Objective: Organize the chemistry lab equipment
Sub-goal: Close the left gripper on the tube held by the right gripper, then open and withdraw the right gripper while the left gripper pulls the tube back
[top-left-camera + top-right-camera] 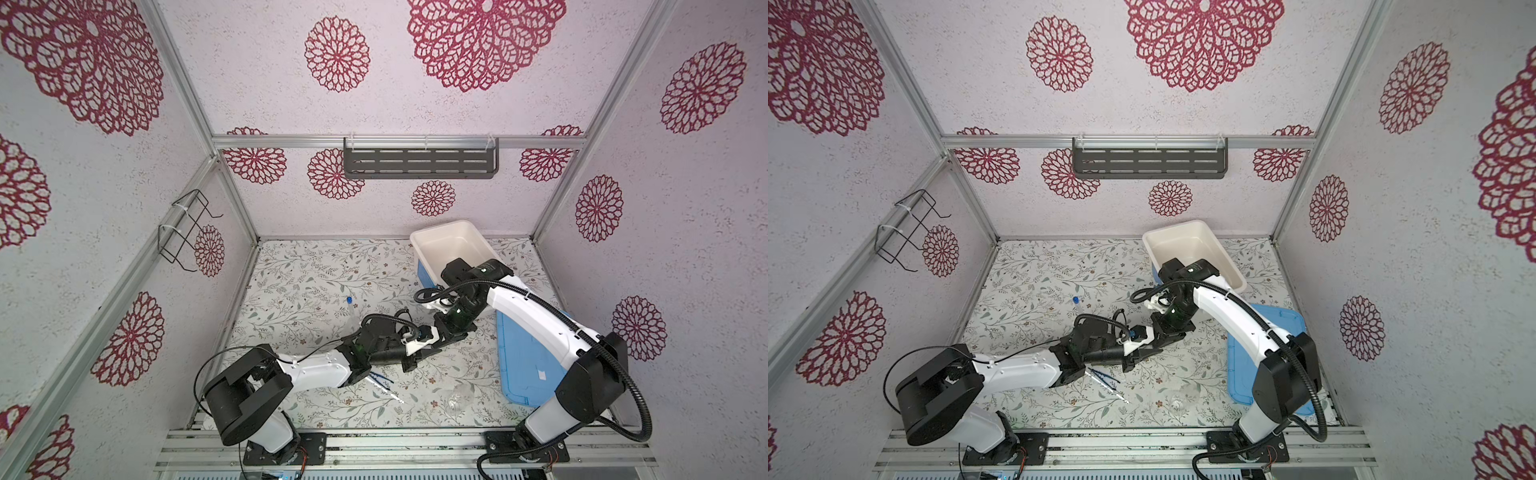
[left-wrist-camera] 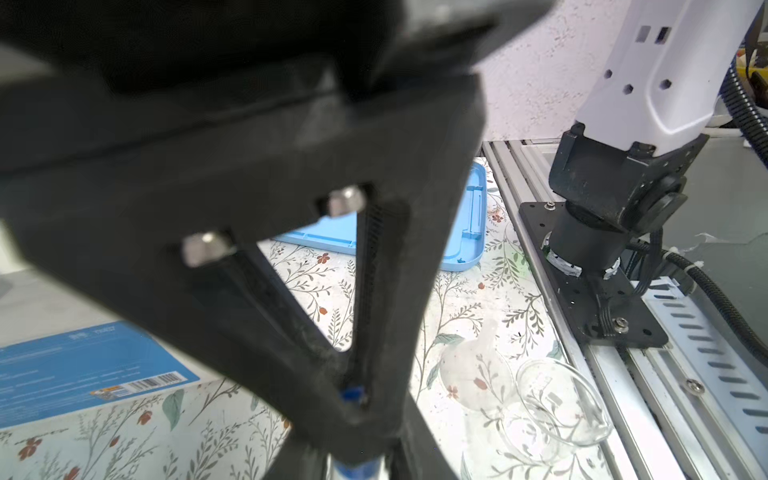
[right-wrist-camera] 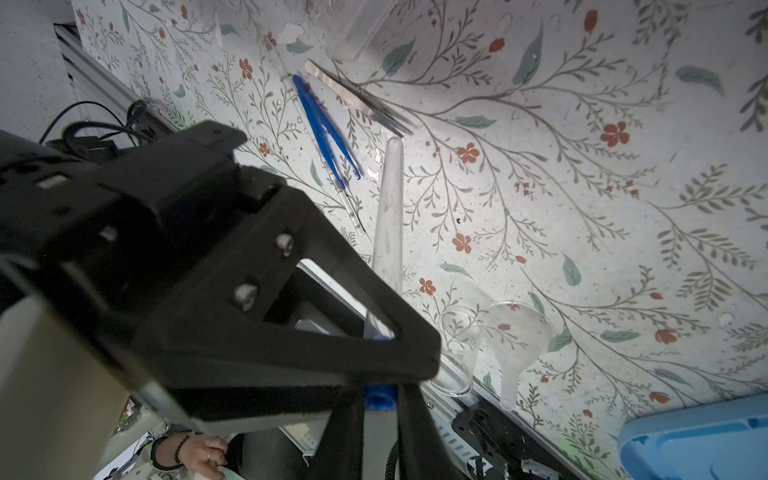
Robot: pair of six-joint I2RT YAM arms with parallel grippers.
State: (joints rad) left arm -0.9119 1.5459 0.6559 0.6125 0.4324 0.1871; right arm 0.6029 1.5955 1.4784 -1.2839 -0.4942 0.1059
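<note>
Two pincers shared one tube. The right pincer [image 3: 386, 365] was clamped on the held tube [image 3: 388, 216], a clear, tapered, round-ended shaft, near its blue cap [image 3: 378, 397]. The left pincer [image 2: 353, 399] had its jaws together on that cap. A second tube [image 1: 351, 309] lay well apart on the flowered tabletop [image 1: 311, 274]. Below lay two tweezers, slim blue tweezers [image 3: 322, 129] beside shiny metal tweezers [image 3: 353, 93], with one thin pale stick [image 3: 351, 208], one see-through holder [image 3: 361, 29], and one clear funnel [image 3: 517, 340] just beside one small clear vessel [image 3: 457, 349] on its side. Farther out sat one white tub [image 1: 453, 245] and one flat blue lid [image 1: 528, 365].
</note>
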